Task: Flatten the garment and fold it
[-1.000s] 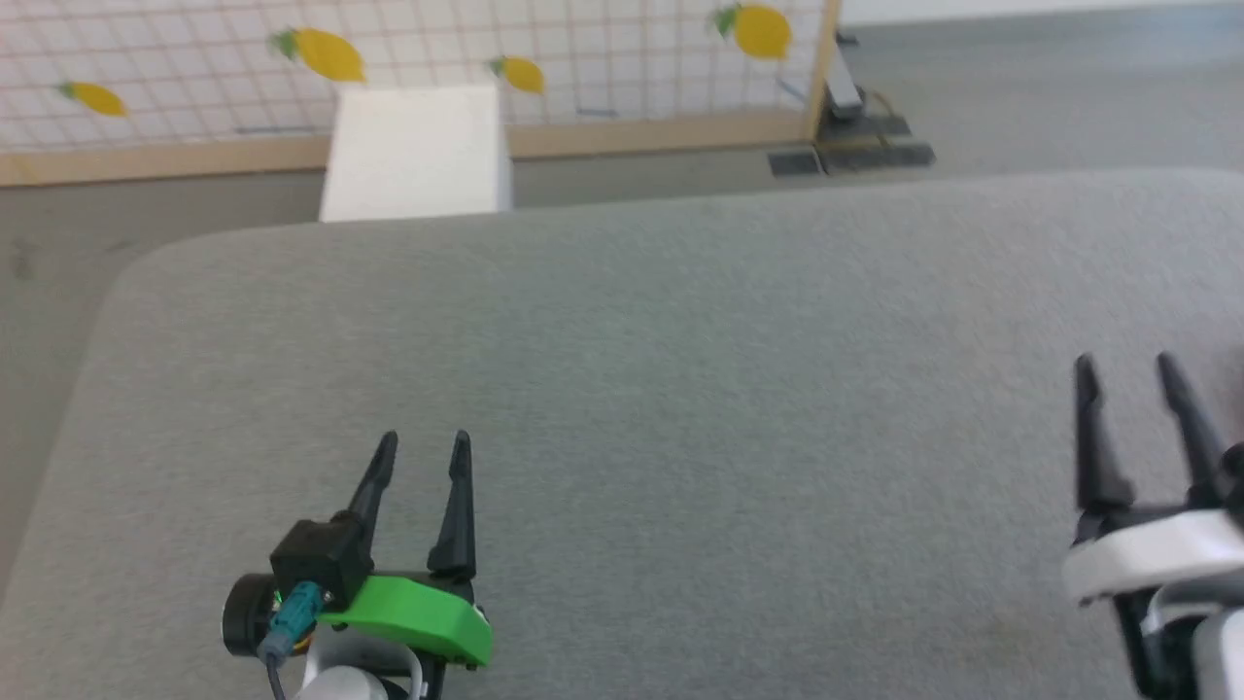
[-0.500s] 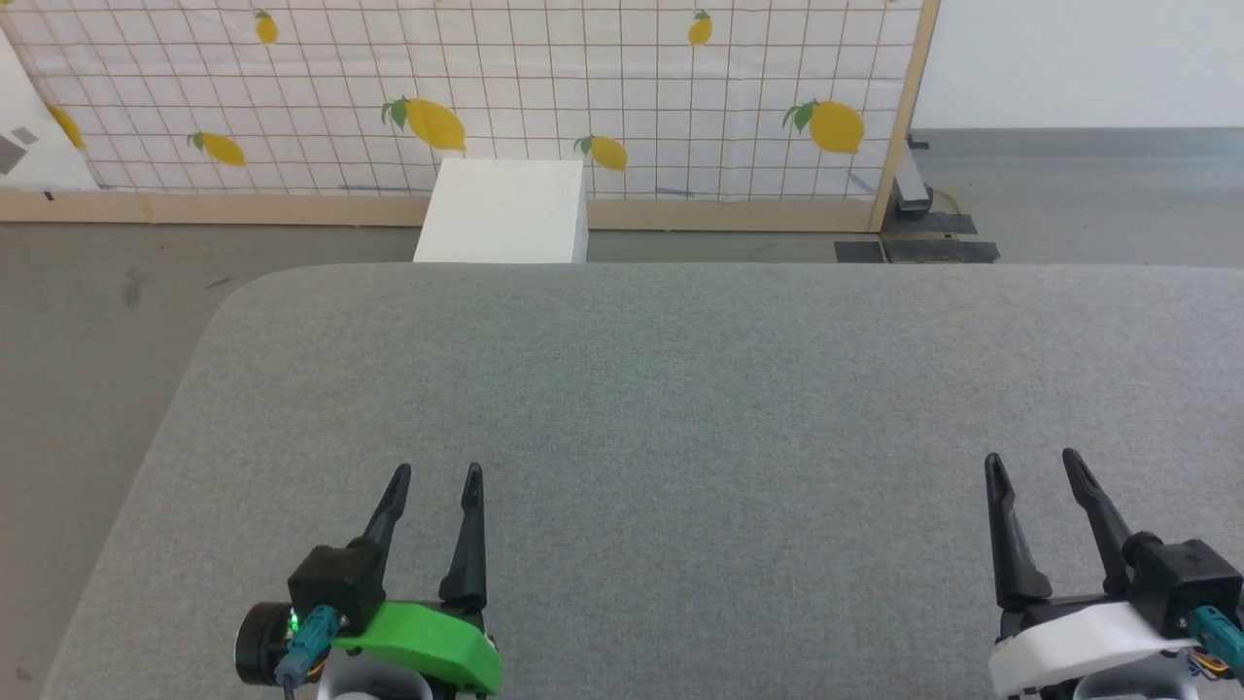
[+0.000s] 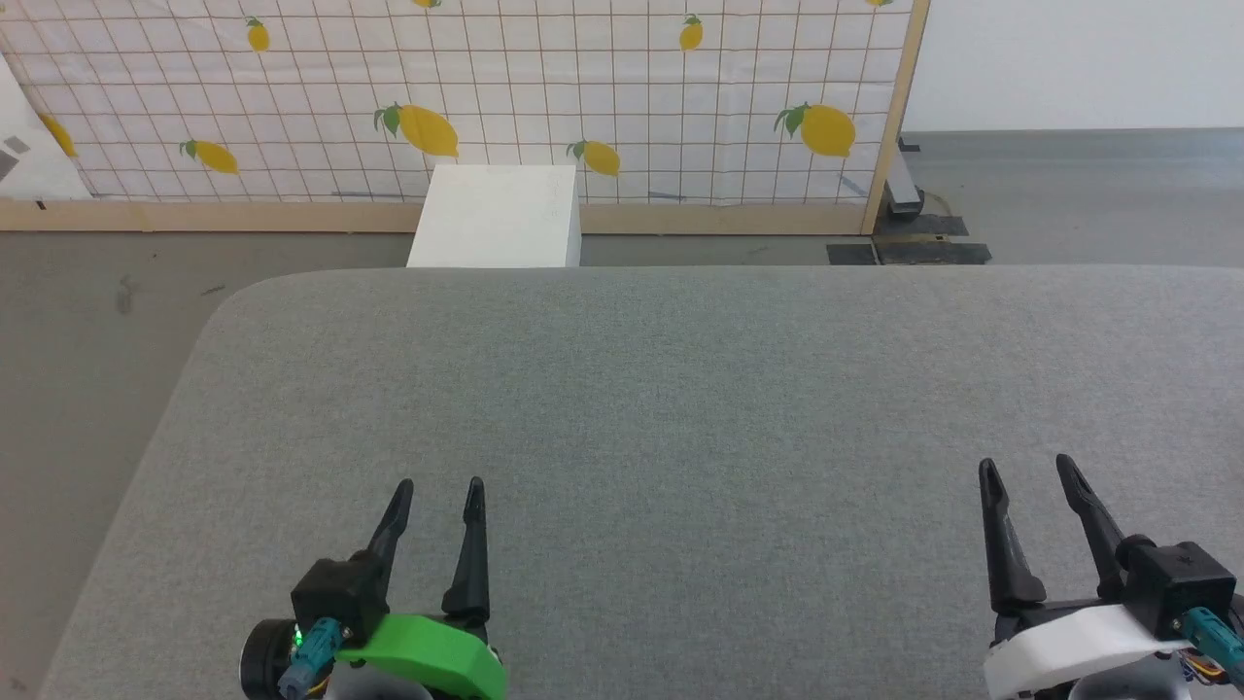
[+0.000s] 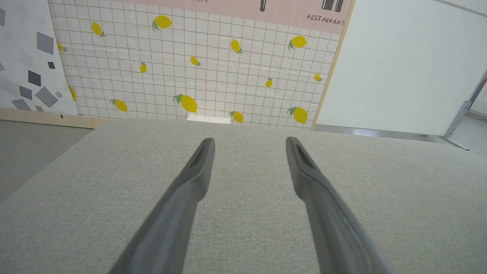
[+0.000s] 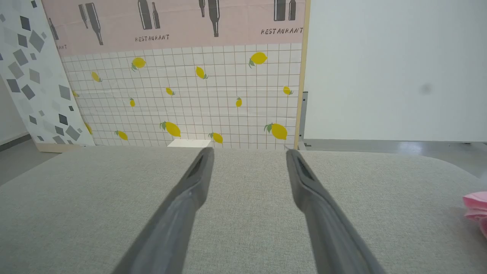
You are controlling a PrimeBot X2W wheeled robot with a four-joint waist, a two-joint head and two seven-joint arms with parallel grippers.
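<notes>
A small part of the light-pink garment shows at the far right edge of the right wrist view, lying on the grey padded table, well to the right of my right gripper's fingers. My left gripper stands open at the lower left of the head view, nothing between its fingers. My right gripper is open at the lower right, also with nothing in it; its fingers point across bare grey cloth.
Beyond the table's far edge stands a white box on the grey floor, in front of a lemon-patterned screen with a wooden frame. The table's left corner is rounded. A white wall lies to the right.
The head camera swung up and levelled out earlier, bringing more of the screen and my right gripper into the picture. Both grippers stay open.
</notes>
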